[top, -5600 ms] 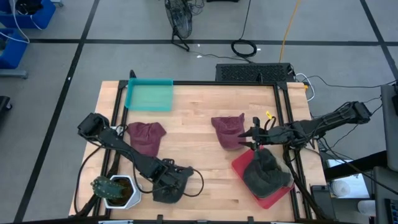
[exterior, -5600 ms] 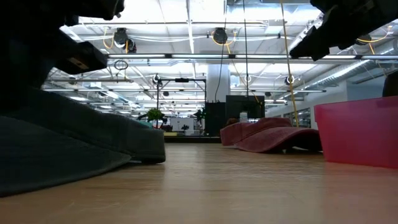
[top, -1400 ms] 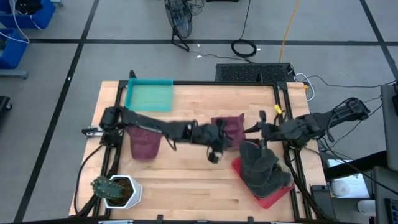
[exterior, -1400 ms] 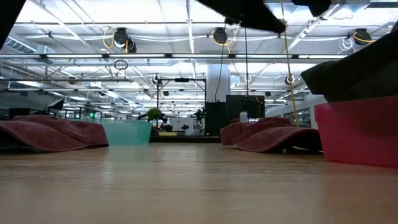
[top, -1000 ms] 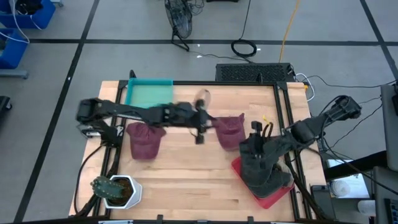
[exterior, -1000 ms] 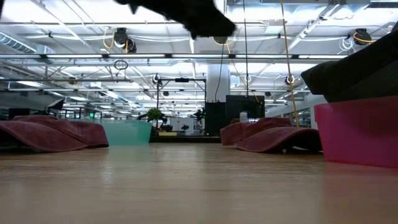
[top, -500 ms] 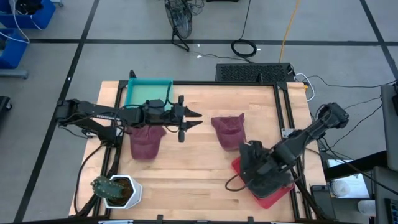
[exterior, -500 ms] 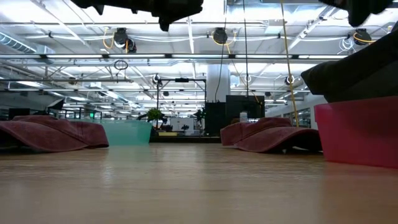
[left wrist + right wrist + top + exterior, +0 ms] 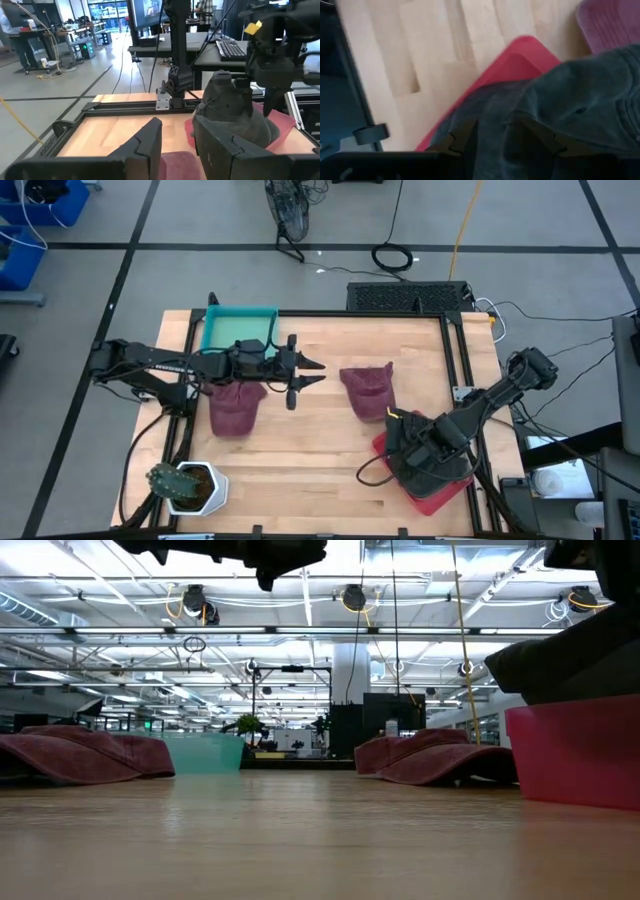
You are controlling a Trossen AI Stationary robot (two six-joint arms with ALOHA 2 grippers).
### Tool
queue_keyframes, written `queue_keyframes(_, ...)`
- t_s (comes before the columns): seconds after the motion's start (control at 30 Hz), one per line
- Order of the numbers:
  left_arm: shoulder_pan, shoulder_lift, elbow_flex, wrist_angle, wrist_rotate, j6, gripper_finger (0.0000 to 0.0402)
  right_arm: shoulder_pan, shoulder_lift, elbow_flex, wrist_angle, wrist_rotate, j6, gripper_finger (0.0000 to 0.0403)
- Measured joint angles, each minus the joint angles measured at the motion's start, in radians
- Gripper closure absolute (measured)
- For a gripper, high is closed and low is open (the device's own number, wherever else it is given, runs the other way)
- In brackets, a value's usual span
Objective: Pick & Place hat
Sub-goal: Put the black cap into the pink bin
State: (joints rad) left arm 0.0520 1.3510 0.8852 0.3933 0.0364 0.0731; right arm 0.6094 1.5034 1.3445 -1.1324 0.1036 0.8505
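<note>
Dark grey hats (image 9: 437,470) (image 9: 235,110) (image 9: 580,105) are piled in a red tray (image 9: 430,502) (image 9: 510,60) at the table's right near corner. Two maroon hats lie flat on the wood, one left (image 9: 235,408) (image 9: 80,755) and one at the middle (image 9: 368,388) (image 9: 430,760). My right gripper (image 9: 398,448) (image 9: 492,127) is open, low over the grey pile, pointing down, with grey cloth between its fingers. My left gripper (image 9: 318,372) (image 9: 176,125) is open, raised above the table between the two maroon hats, facing the tray. My right gripper stands from above over the near-left part of the top grey hat (image 9: 495,107), one finger (image 9: 462,135) on each side of a bulge of cloth. Whether the fingers touch the cloth, I cannot tell. The hat rests on the pile in the tray.
A teal tray (image 9: 240,332) (image 9: 205,752) sits at the far left. A potted plant (image 9: 185,485) stands at the near left corner. A black frame (image 9: 455,360) edges the table. Bare wood lies along the near middle. A cable (image 9: 370,472) loops beside the red tray.
My left gripper drew back toward the table's left, away from the middle maroon hat, then kept still. My right gripper swung toward the near edge and came down over the grey hats in the red tray. A grey hat has moved from the near left into the red tray.
</note>
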Motion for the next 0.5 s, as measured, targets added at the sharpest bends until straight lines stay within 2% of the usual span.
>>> queue_keyframes(0.3,0.02,0.0,0.0,-0.014,-0.001,0.001,0.0282,-0.001,0.001,-0.078,-0.018,0.0,0.134,0.0287)
queue_keyframes(0.5,0.03,0.0,0.0,-0.032,-0.002,0.027,0.0282,-0.001,0.001,-0.084,-0.11,-0.006,0.182,0.0287)
